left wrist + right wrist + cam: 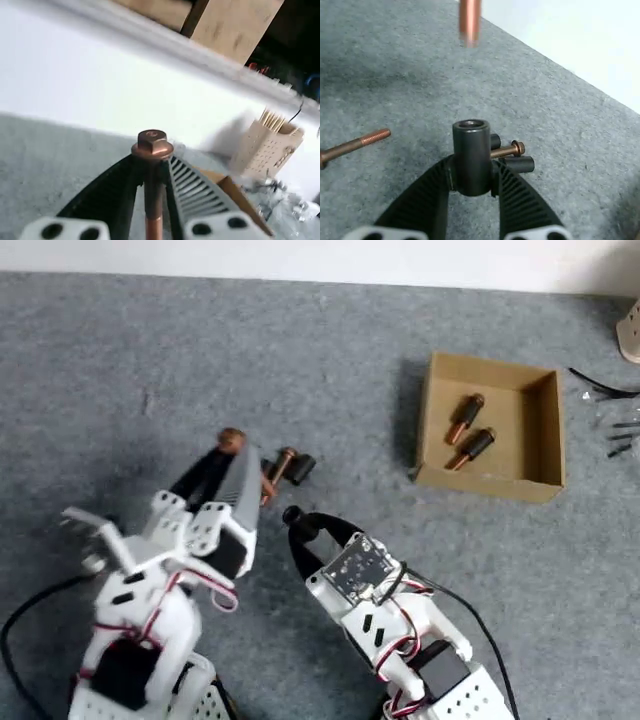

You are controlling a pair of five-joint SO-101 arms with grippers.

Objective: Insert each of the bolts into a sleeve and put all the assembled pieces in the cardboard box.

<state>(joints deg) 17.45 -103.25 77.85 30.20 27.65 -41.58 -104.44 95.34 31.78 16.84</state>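
From above, two assembled pieces (465,418) lie in the cardboard box (490,483), while a loose bolt (280,468) and loose sleeve (302,468) sit on the counter (120,360) ahead of the arms. The left wrist view shows the left end effector (152,162) clamped on an upright bolt (152,145). In the right wrist view, the right end effector (471,172) grips an upright sleeve (471,150), with that bolt's tip hanging above and apart from it. This insertion is not yet made.

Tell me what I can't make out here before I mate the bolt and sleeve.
- High view: the jaws holding the bolt cover its shank and part of the loose pieces.
- Left wrist view: that bolt's threaded end runs off the frame edge.
- Right wrist view: a copper rod is blurred and cut off.
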